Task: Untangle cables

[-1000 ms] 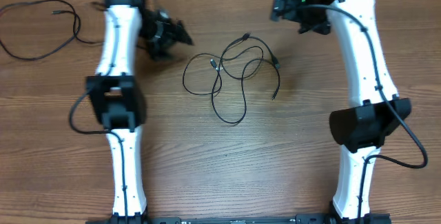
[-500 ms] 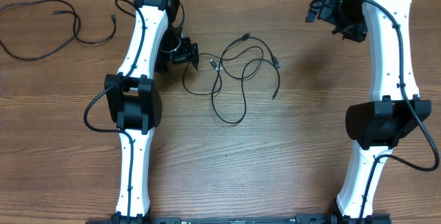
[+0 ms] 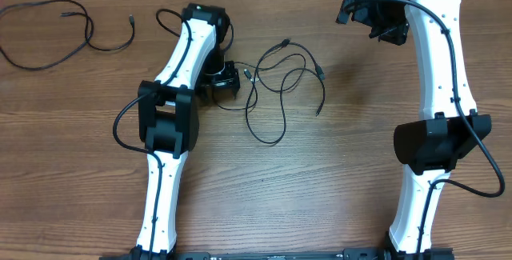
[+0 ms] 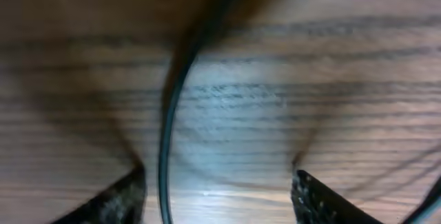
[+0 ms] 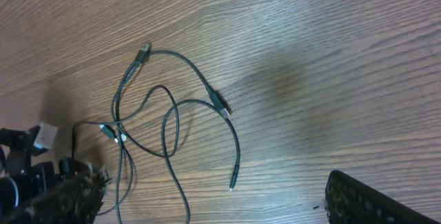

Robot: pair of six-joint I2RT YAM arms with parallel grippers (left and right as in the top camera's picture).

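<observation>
Wooden table (image 4: 289, 93), cable (image 4: 164, 141) lying between spread left fingers (image 4: 117, 196)

Cables (image 3: 257, 85) on table (image 3: 320, 196), left hand (image 3: 221, 81) at left

Wood-grain surface (image 3: 320, 180): tangled cables (image 3: 254, 84) lie approx. mid-surface; 1 separate cable (image 3: 88, 30) at far-left corner, well apart.

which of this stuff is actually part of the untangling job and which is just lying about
Part of the job:
- tangled cables at the table's centre
- separate thin cable at the far left
- left gripper, open, straddling one strand of the tangle
- right gripper, open, off to the side

Just there:
- wooden table
- thick arm wiring on the robot
</observation>
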